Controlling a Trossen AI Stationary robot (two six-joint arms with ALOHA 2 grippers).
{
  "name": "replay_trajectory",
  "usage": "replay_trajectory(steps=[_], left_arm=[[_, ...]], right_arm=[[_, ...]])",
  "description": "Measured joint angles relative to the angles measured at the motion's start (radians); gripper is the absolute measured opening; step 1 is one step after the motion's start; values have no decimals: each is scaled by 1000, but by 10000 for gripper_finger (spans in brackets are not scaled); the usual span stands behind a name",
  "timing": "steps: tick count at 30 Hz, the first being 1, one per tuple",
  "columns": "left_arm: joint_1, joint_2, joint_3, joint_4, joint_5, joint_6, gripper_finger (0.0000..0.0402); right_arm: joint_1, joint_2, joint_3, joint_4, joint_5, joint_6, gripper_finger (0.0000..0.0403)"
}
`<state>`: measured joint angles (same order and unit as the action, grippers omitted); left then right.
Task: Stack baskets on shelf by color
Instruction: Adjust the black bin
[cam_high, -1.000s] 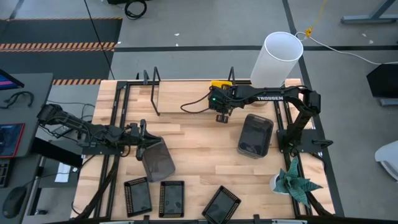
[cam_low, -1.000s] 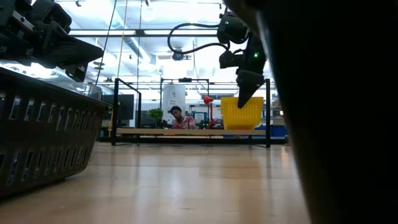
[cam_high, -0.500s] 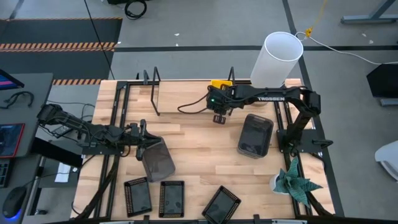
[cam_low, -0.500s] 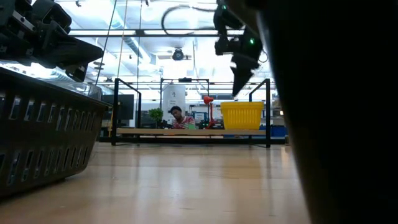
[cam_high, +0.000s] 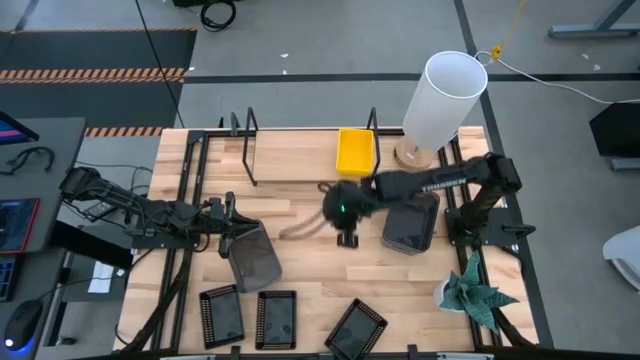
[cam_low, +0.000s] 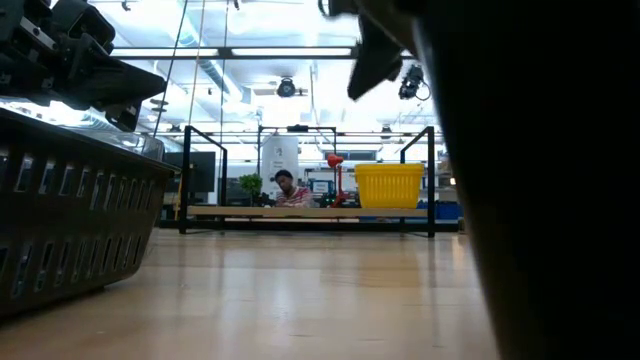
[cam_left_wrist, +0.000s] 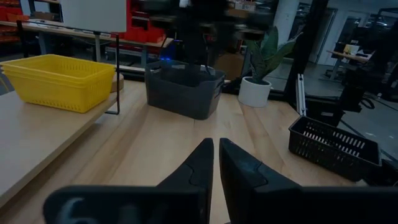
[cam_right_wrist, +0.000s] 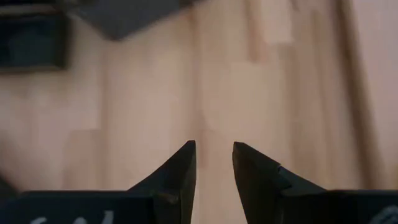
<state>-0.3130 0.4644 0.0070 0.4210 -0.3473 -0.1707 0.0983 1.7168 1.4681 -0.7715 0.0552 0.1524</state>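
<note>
This is a lab or workshop hall: a grey concrete floor with hazard stripes, ceiling lights, red storage bins and work desks behind.

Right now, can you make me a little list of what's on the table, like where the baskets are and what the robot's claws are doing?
yellow baskets: stacked on the shelf at the table's far side
grey baskets: one stack right of centre; one lying at the left claw
black mesh baskets: three in a row along the near edge
left claw: shut, beside the grey basket; grip on it unclear
right claw: open, empty, above the middle of the table
extras: white tube and potted plant on the right
</note>
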Motion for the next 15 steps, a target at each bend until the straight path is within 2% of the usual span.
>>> replay_trajectory(steps=[8,15], left_arm=[[0,0,0,0,0,0,41],[0,0,0,0,0,0,33]], right_arm=[[212,0,0,167,133,117,110],[323,-1,0,247,248,128,110]])
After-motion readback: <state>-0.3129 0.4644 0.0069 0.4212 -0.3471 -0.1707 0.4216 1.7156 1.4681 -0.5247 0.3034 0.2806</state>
